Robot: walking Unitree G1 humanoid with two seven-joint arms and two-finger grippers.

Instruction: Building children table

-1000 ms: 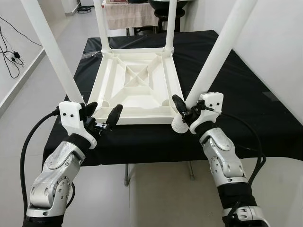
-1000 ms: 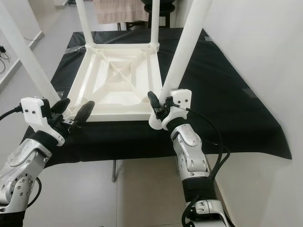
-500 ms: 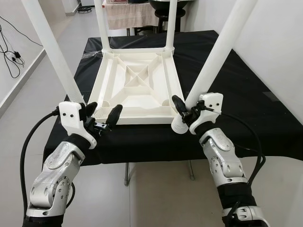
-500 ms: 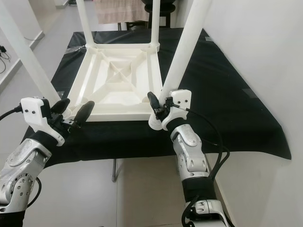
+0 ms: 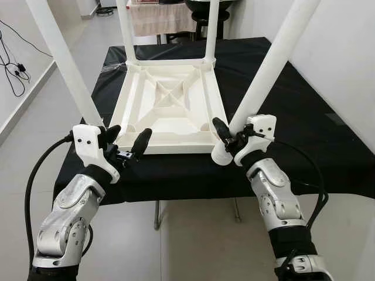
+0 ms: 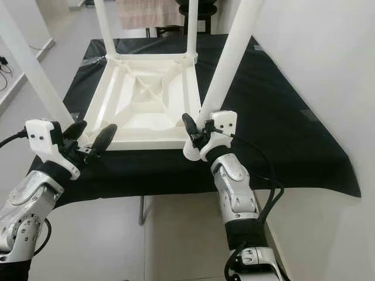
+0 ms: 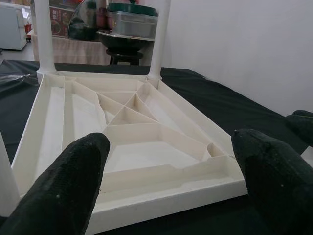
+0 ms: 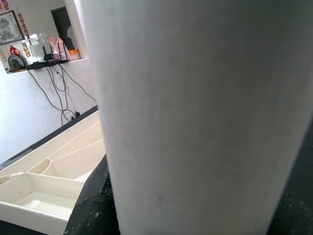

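I see both silver arms bent forward at the elbows, my left gripper (image 5: 129, 140) held with its fingers (image 7: 78, 181) spread wide, my right gripper (image 5: 229, 133) clamped around a white table leg (image 5: 266, 67).

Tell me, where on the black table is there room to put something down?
The widest bare patch of the black-covered table lies right of the upside-down white tabletop, out to the cloth's edge. A narrower bare strip runs along its left side. The near edge is crowded: the right gripper holds a white leg there, and the open left gripper hovers by the other near corner.
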